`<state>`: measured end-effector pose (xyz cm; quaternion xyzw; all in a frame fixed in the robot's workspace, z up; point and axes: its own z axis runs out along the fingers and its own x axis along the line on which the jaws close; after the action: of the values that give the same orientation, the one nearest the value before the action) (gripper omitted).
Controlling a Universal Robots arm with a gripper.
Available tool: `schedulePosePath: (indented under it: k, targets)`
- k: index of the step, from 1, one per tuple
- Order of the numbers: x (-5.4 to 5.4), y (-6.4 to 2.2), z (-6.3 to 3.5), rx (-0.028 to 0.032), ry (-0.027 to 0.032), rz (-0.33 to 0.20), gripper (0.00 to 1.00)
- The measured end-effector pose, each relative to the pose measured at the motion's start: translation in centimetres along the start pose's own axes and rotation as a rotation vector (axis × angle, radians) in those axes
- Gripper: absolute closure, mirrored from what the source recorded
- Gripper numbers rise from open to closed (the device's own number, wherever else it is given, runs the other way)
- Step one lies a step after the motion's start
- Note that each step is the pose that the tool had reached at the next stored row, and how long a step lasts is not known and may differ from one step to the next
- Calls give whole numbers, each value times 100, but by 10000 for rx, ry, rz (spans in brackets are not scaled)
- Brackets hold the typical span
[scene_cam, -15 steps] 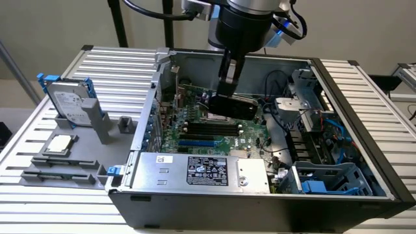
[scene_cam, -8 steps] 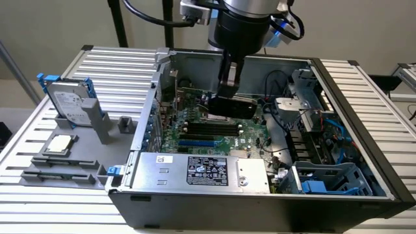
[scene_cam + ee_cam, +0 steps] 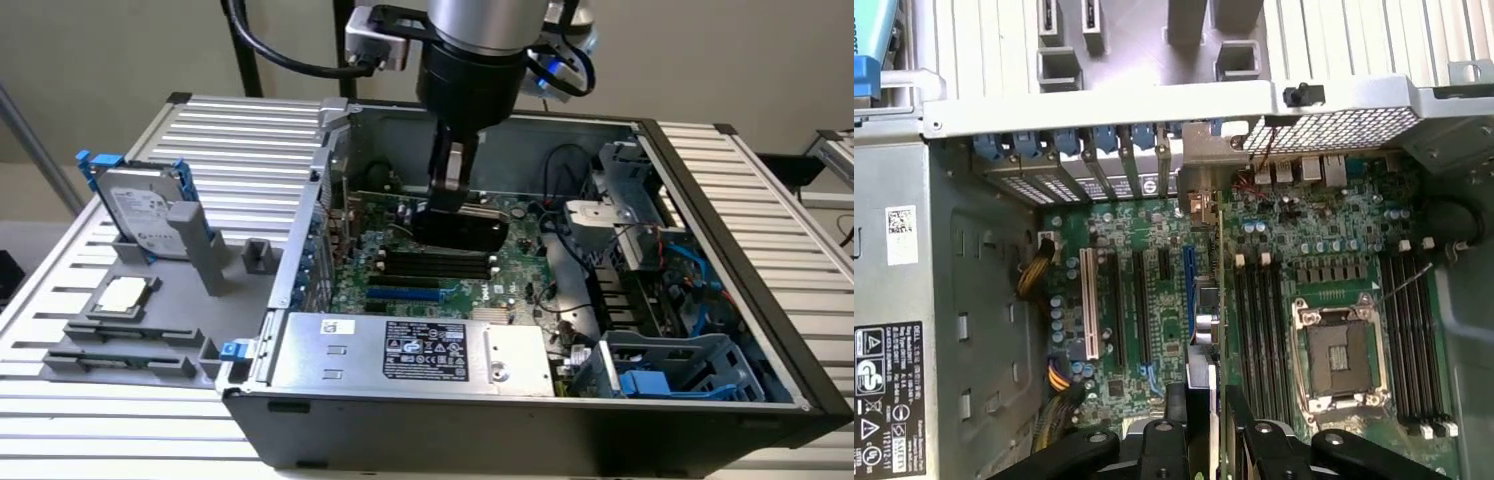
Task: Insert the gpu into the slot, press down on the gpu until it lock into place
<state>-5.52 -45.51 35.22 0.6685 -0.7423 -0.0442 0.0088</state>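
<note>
Jaws clenched on the top edge of the gpu [image 3: 461,232], I hold the card upright inside the open case [image 3: 534,440], hanging above the motherboard [image 3: 350,272] and, as far as I can judge, not touching it. In the exterior view the blue slot [image 3: 404,296] lies lower than the card and toward that view's left, while the black memory slots [image 3: 430,262] sit just under the card. In the wrist view the card shows edge-on. It runs parallel to the slot and seems to be just beside it rather than over it.

So I judge the card is not seated. To do this well, I need the green edge squarely above the blue strip along its whole length. The card should be vertical so both ends enter together, with its bracket end lined up with the rear opening of the case. Pressure should go straight down and evenly. A tilt could jam one corner or land the edge on a memory slot.
</note>
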Motion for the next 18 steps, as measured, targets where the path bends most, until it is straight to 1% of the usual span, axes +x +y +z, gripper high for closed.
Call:
schedulePosePath:
  k: [7,15,18]
  targets:
    - [19,95,133,-12,17,-272,74]
    - [36,132,282,-37,28,-761,74]
    - [40,131,336,-38,22,-797,74]
